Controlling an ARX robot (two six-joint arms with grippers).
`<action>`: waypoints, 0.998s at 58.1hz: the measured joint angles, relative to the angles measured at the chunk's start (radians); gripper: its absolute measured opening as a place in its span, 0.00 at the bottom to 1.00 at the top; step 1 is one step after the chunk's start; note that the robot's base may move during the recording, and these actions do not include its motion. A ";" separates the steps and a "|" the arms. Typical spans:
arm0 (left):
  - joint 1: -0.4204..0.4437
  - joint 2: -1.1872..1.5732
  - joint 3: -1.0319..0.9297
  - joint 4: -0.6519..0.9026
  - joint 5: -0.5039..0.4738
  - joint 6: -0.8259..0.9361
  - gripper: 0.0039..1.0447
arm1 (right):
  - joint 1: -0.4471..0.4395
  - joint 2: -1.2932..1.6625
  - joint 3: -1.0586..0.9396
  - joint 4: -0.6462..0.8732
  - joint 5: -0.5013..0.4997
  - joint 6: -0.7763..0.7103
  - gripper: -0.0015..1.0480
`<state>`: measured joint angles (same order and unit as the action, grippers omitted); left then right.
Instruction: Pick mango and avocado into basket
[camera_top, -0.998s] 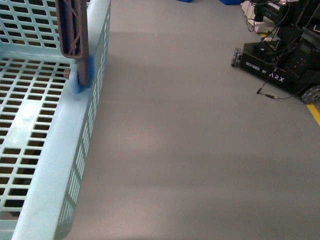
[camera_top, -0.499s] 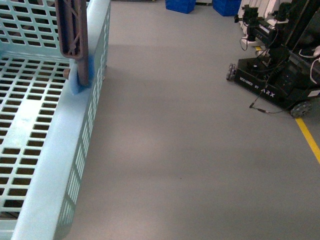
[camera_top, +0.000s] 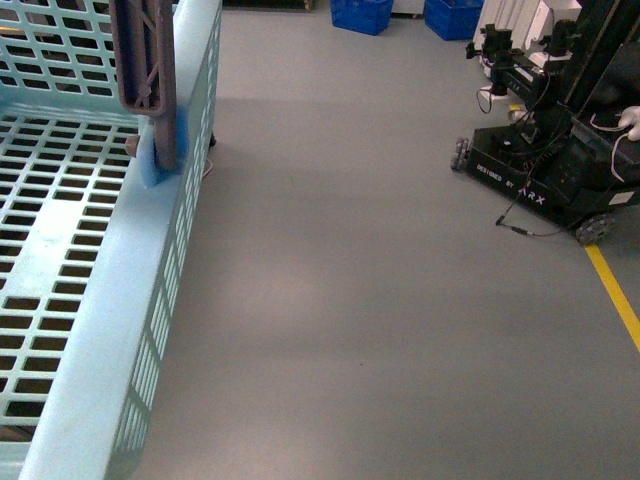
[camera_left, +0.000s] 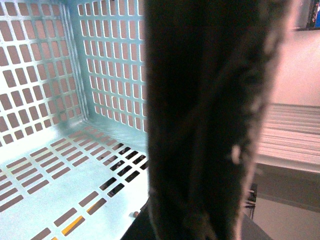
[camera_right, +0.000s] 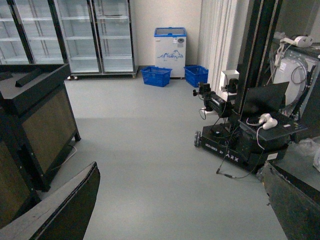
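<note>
The mint-teal basket (camera_top: 130, 290) fills the left of the front view, held up close to the camera, with its brown handle (camera_top: 145, 60) standing upright at the rim. Its slotted walls and floor also show in the left wrist view (camera_left: 75, 100), with nothing lying in the part that shows. My left gripper is shut on the basket; a dark blurred handle (camera_left: 210, 120) fills the middle of that view and hides the fingers. My right gripper (camera_right: 182, 205) is open and empty above bare grey floor. No mango or avocado is in view.
Another black ARX robot base (camera_top: 545, 165) with cables stands on the floor at the right, beside a yellow floor line (camera_top: 615, 295). Blue crates (camera_top: 360, 12) sit at the back. In the right wrist view a black cabinet (camera_right: 35, 120) and glass-door fridges (camera_right: 75, 35) stand further off.
The front view has shifted: the other robot base and the yellow line have slid down and left in the picture, and blue crates have come into view. The basket stays fixed in view.
</note>
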<state>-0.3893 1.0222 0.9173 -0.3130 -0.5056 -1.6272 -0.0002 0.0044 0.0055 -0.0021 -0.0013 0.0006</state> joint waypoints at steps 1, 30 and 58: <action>0.000 0.000 0.000 0.000 0.000 0.000 0.06 | 0.000 0.000 0.000 0.000 0.000 0.000 0.93; 0.000 0.000 0.000 0.000 0.000 -0.001 0.06 | 0.000 0.000 0.000 0.000 0.000 0.000 0.93; -0.005 0.000 0.000 0.000 -0.004 -0.003 0.06 | 0.001 0.000 0.000 0.000 0.003 0.000 0.93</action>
<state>-0.3946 1.0218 0.9173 -0.3130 -0.5098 -1.6302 0.0006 0.0044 0.0055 -0.0021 0.0013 0.0006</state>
